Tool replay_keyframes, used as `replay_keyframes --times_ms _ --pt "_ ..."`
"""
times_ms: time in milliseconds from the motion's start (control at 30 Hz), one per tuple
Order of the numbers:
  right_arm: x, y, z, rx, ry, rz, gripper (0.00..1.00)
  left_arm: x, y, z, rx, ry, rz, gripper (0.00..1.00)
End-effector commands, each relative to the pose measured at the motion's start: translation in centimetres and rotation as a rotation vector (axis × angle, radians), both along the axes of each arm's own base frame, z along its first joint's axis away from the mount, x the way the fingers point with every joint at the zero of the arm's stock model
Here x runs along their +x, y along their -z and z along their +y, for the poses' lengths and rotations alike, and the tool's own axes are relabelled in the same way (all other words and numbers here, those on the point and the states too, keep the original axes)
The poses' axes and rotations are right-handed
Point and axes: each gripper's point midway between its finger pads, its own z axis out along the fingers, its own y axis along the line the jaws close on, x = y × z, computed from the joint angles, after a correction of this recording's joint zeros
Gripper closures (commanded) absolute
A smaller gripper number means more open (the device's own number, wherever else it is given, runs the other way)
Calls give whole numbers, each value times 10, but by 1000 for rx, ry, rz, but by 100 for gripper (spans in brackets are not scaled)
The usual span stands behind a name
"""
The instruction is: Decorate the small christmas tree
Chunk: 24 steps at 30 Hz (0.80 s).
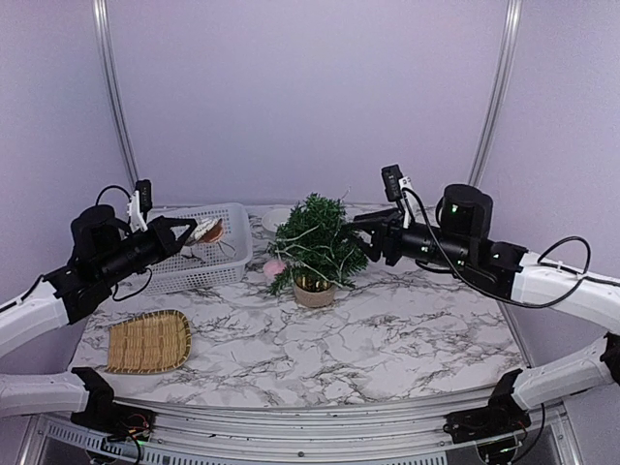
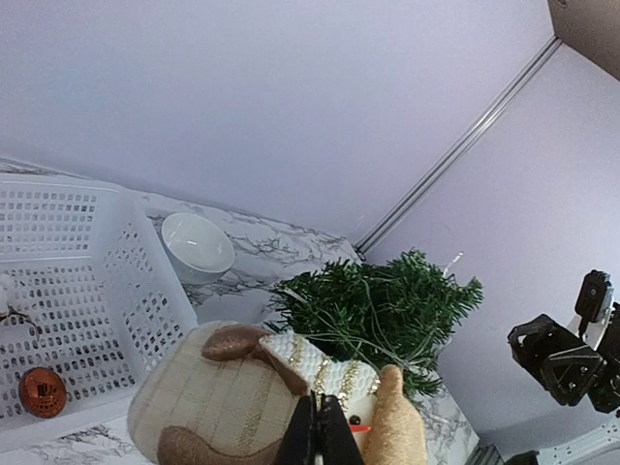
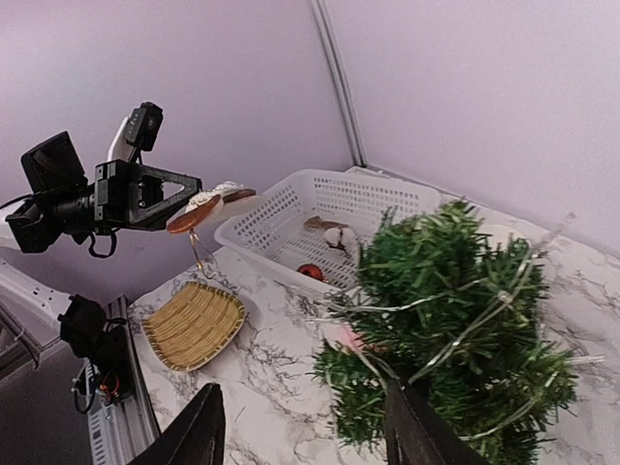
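Nearest, at 8 o'clock on the marble-patterned table (image 1: 387, 334), lies a tan woven bamboo tray (image 1: 148, 341). Mid-table, the small christmas tree (image 1: 315, 242) stands upright in its tan woven pot (image 1: 313, 293), with thin silver strands through its branches. At its 3 o'clock the right gripper (image 3: 303, 407) hovers near the branches, fingers apart. At its 9 o'clock the left gripper (image 2: 320, 426) is clamped on a beige plush snowman ornament (image 2: 228, 392), held in the air by the white perforated plastic basket (image 1: 208, 271). A shiny red ball (image 2: 43, 390) lies inside the basket. Farthest, at 12 o'clock, sits a small white bowl (image 2: 197, 247).

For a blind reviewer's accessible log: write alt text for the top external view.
The left gripper holds a plush ornament raised near a white basket, while the open right gripper hovers beside the small christmas tree at the middle of a marble table. A woven tray lies at the front left.
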Motion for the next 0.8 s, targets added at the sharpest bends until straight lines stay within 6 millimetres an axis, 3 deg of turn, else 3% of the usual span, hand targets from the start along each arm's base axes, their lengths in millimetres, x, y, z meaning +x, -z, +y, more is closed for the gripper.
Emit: replay_keyframes --times_ms 0,133,333,533,767 --pt "-38 -11 38 41 -98 -33 45 -32 -19 9 -108 -33 -99 100" --pt "-75 -9 75 37 -162 -28 43 -56 -14 10 -145 -1 -115 100" --pt "-90 4 106 36 -183 28 41 -73 -2 -16 -106 82 -111 100" --pt "-93 17 105 89 -185 104 30 -89 -8 -54 -42 190 -168 100" --pt "-92 23 105 138 -177 165 30 -97 -10 -85 -30 244 -224 100"
